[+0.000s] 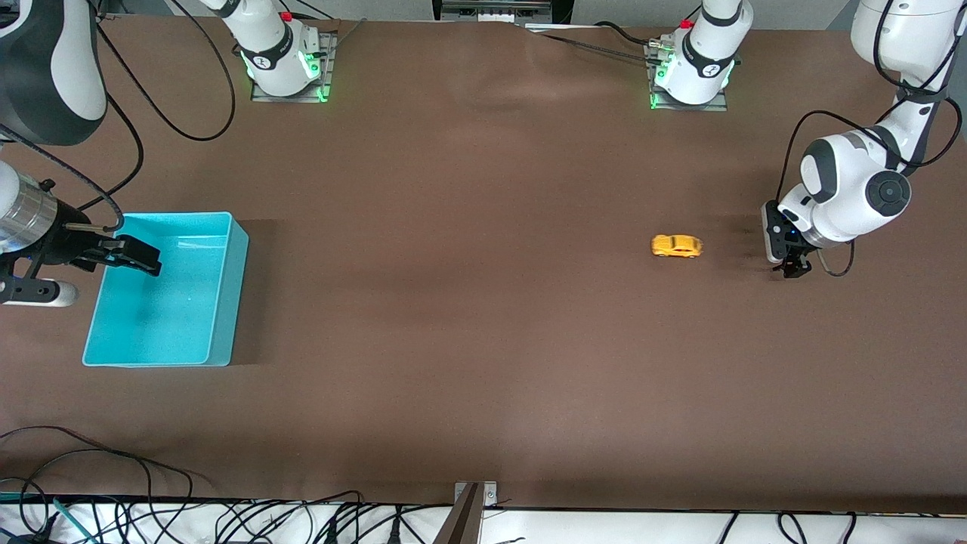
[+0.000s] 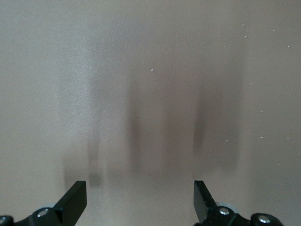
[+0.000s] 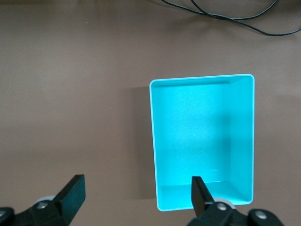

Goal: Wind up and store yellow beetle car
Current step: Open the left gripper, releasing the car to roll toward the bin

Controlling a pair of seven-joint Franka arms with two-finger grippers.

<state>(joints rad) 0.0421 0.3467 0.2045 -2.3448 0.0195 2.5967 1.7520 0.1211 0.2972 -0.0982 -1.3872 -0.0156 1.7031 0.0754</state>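
The yellow beetle car (image 1: 677, 246) stands alone on the brown table, toward the left arm's end. My left gripper (image 1: 789, 264) hangs low over the table beside the car, a little apart from it, open with nothing between its fingers. In the left wrist view my left gripper (image 2: 140, 202) shows only bare table and shadows; the car is out of that view. My right gripper (image 1: 136, 255) is open and empty above the rim of the turquoise bin (image 1: 238, 287). In the right wrist view my right gripper (image 3: 136, 197) straddles one wall of the bin (image 3: 153, 141), whose inside is empty.
The two arm bases (image 1: 287, 60) (image 1: 691, 72) stand along the table edge farthest from the front camera. Loose black cables (image 1: 113, 468) trail along the nearest edge, where a metal bracket (image 1: 472, 502) sticks up.
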